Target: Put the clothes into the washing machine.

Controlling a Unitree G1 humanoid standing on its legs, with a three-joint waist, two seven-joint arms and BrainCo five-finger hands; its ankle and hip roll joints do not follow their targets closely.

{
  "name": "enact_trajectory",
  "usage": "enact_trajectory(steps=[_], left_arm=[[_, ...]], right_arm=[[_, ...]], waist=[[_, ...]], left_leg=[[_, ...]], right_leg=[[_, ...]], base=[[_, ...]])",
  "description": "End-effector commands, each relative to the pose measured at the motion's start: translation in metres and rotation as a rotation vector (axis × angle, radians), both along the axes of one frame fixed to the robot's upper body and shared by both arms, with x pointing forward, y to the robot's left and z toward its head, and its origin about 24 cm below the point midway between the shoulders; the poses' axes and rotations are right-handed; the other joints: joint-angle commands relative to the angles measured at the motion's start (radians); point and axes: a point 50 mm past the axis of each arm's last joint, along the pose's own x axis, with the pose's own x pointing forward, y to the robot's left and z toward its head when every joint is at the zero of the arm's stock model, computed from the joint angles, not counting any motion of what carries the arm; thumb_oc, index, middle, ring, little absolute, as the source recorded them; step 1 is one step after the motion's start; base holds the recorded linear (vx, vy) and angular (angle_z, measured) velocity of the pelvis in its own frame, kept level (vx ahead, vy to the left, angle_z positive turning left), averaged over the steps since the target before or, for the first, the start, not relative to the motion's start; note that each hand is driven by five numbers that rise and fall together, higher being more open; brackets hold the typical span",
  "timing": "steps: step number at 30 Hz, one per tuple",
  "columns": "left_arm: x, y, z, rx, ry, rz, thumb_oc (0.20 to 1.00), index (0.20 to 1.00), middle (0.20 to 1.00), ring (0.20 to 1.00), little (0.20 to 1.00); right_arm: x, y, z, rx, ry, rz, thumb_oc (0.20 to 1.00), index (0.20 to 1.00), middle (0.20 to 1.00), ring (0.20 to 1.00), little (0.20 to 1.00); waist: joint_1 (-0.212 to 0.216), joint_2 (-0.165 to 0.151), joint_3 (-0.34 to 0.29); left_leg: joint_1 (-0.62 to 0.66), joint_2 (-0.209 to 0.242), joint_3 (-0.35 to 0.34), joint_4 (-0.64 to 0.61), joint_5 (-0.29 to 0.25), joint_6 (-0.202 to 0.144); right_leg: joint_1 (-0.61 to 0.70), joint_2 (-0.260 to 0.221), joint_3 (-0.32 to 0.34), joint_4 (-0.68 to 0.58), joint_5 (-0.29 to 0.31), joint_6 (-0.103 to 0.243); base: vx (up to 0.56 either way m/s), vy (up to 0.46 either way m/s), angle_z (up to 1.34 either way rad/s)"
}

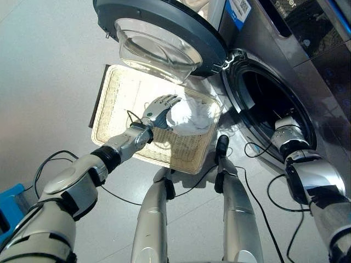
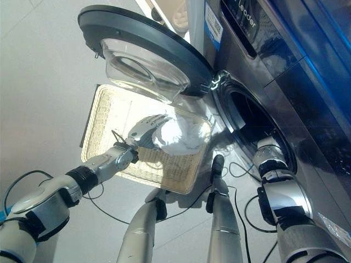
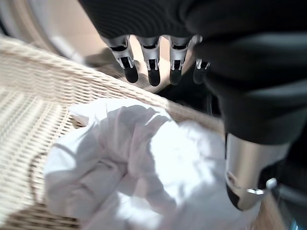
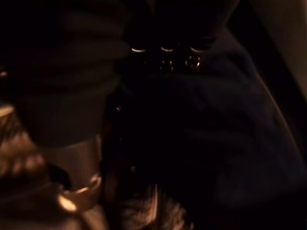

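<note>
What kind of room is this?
Probably a laundry room: a front-loading washer with its door open, and a wicker basket on the floor holding white clothes.

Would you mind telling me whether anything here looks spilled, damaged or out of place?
Nothing stands out. The white clothes sit bunched inside the wicker basket under the left hand, and the washing machine door is open.

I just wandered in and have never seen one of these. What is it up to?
The robot is loading laundry. Its left hand reaches, fingers straight, over a white garment in a wicker basket on the floor. Its right arm reaches into the washing machine, whose door stands open above the basket.
</note>
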Motion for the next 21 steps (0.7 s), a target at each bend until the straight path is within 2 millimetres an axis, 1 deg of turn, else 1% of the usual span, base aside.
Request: enact_trajectory(steps=[1,2,3,5,6,8,10,12,13,14,15,17,18,19,20,21], left_arm=[[0.005,-0.006,0.015,0.115,-0.117,-0.017,1.000,1.000,1.000,1.000,1.000],[0.005,-0.006,0.016,0.178,-0.146,-0.020,1.000,1.000,1.000,1.000,1.000],[0.008,-0.007,0.018,0.230,-0.175,-0.016,1.000,1.000,1.000,1.000,1.000],[0.009,-0.006,0.017,0.251,-0.177,-0.011,1.000,1.000,1.000,1.000,1.000],[0.012,-0.005,0.016,0.306,-0.174,0.012,1.000,1.000,1.000,1.000,1.000],[0.013,-0.006,0.016,0.323,-0.173,0.012,1.000,1.000,1.000,1.000,1.000],[0.019,0.001,0.013,0.425,-0.146,0.074,1.000,1.000,1.000,1.000,1.000],[0.021,0.004,0.010,0.468,-0.138,0.105,1.000,1.000,1.000,1.000,1.000],[0.022,0.009,0.009,0.499,-0.144,0.135,1.000,1.000,1.000,1.000,1.000],[0.023,0.009,0.009,0.503,-0.144,0.140,1.000,1.000,1.000,1.000,1.000],[0.024,0.012,0.009,0.524,-0.153,0.157,1.000,1.000,1.000,1.000,1.000],[0.024,0.013,0.010,0.529,-0.156,0.161,1.000,1.000,1.000,1.000,1.000],[0.026,0.017,0.012,0.586,-0.186,0.193,1.000,1.000,1.000,1.000,1.000],[0.026,0.017,0.012,0.586,-0.186,0.193,1.000,1.000,1.000,1.000,1.000],[0.028,0.020,0.017,0.615,-0.216,0.228,1.000,1.000,1.000,1.000,1.000],[0.029,0.021,0.017,0.618,-0.218,0.231,1.000,1.000,1.000,1.000,1.000]], right_arm=[[-0.006,-0.019,0.053,-0.272,0.071,-0.131,1.000,1.000,1.000,1.000,1.000],[-0.003,-0.014,0.056,-0.303,0.066,-0.093,1.000,1.000,1.000,1.000,1.000],[0.003,-0.005,0.058,-0.319,0.025,-0.027,1.000,1.000,1.000,1.000,1.000],[0.005,-0.001,0.057,-0.324,0.005,0.000,1.000,1.000,1.000,1.000,1.000],[0.009,0.009,0.058,-0.329,-0.053,0.061,1.000,1.000,1.000,1.000,1.000],[0.010,0.011,0.058,-0.324,-0.074,0.074,1.000,1.000,1.000,1.000,1.000],[0.014,0.025,0.060,-0.316,-0.180,0.147,1.000,1.000,1.000,1.000,1.000],[0.015,0.032,0.062,-0.307,-0.242,0.178,1.000,1.000,1.000,1.000,1.000],[0.015,0.040,0.064,-0.297,-0.311,0.206,1.000,1.000,1.000,1.000,1.000],[0.015,0.041,0.064,-0.294,-0.324,0.212,1.000,1.000,1.000,1.000,1.000],[0.015,0.047,0.066,-0.277,-0.378,0.239,1.000,1.000,1.000,1.000,1.000],[0.015,0.049,0.067,-0.273,-0.393,0.247,1.000,1.000,1.000,1.000,1.000],[0.013,0.066,0.072,-0.248,-0.526,0.337,1.000,1.000,1.000,1.000,1.000],[0.013,0.066,0.072,-0.248,-0.526,0.337,1.000,1.000,1.000,1.000,1.000],[0.010,0.086,0.076,-0.256,-0.600,0.417,1.000,1.000,1.000,1.000,1.000],[0.010,0.088,0.077,-0.257,-0.608,0.425,1.000,1.000,1.000,1.000,1.000]], waist=[[-0.018,0.067,-0.025],[-0.022,0.066,-0.025],[-0.029,0.062,-0.025],[-0.032,0.060,-0.025],[-0.041,0.053,-0.025],[-0.043,0.051,-0.025],[-0.057,0.036,-0.025],[-0.064,0.028,-0.025],[-0.070,0.018,-0.025],[-0.071,0.016,-0.025],[-0.075,0.009,-0.025],[-0.077,0.007,-0.025],[-0.092,-0.008,-0.025],[-0.092,-0.008,-0.025],[-0.104,-0.019,-0.025],[-0.105,-0.020,-0.025]], left_leg=[[-0.042,-0.045,0.045,0.031,-0.035,-0.032],[-0.053,-0.044,0.047,0.030,-0.033,-0.034],[-0.070,-0.039,0.053,0.030,-0.030,-0.035],[-0.077,-0.037,0.055,0.029,-0.028,-0.036],[-0.095,-0.033,0.058,0.026,-0.025,-0.040],[-0.099,-0.032,0.060,0.026,-0.024,-0.041],[-0.129,-0.024,0.069,0.018,-0.015,-0.046],[-0.144,-0.021,0.072,0.016,-0.011,-0.049],[-0.160,-0.019,0.072,0.014,-0.006,-0.052],[-0.163,-0.018,0.073,0.014,-0.005,-0.052],[-0.175,-0.016,0.074,0.013,-0.003,-0.055],[-0.179,-0.016,0.074,0.012,-0.002,-0.056],[-0.208,-0.013,0.077,0.002,0.009,-0.063],[-0.208,-0.013,0.077,0.002,0.009,-0.063],[-0.230,-0.008,0.079,-0.002,0.015,-0.068],[-0.231,-0.008,0.080,-0.004,0.016,-0.068]], right_leg=[[-0.007,-0.001,-0.092,0.095,-0.072,0.113],[-0.018,0.002,-0.089,0.093,-0.070,0.114],[-0.036,0.007,-0.084,0.092,-0.069,0.114],[-0.044,0.009,-0.080,0.092,-0.068,0.114],[-0.061,0.015,-0.074,0.087,-0.066,0.116],[-0.064,0.017,-0.073,0.086,-0.065,0.116],[-0.093,0.026,-0.065,0.079,-0.056,0.119],[-0.108,0.031,-0.061,0.076,-0.051,0.121],[-0.124,0.035,-0.057,0.072,-0.045,0.122],[-0.126,0.035,-0.056,0.072,-0.044,0.122],[-0.137,0.038,-0.054,0.069,-0.041,0.123],[-0.141,0.039,-0.052,0.068,-0.040,0.123],[-0.170,0.047,-0.046,0.058,-0.027,0.124],[-0.170,0.047,-0.046,0.058,-0.027,0.124],[-0.195,0.050,-0.039,0.053,-0.018,0.125],[-0.198,0.050,-0.038,0.053,-0.017,0.125]], base=[[0.00,0.000,0.00],[-0.01,0.035,-0.02],[-0.01,0.037,-0.02],[0.00,0.000,0.00],[0.00,0.000,0.00],[0.00,0.000,0.00],[0.00,0.000,0.00],[0.00,0.004,-0.02],[0.00,0.000,0.00],[0.00,0.000,0.00],[0.00,0.000,0.00],[0.00,0.000,0.00],[0.00,0.000,0.00],[-0.01,0.059,-0.04],[0.00,0.043,-0.05],[-0.01,0.060,-0.06]])
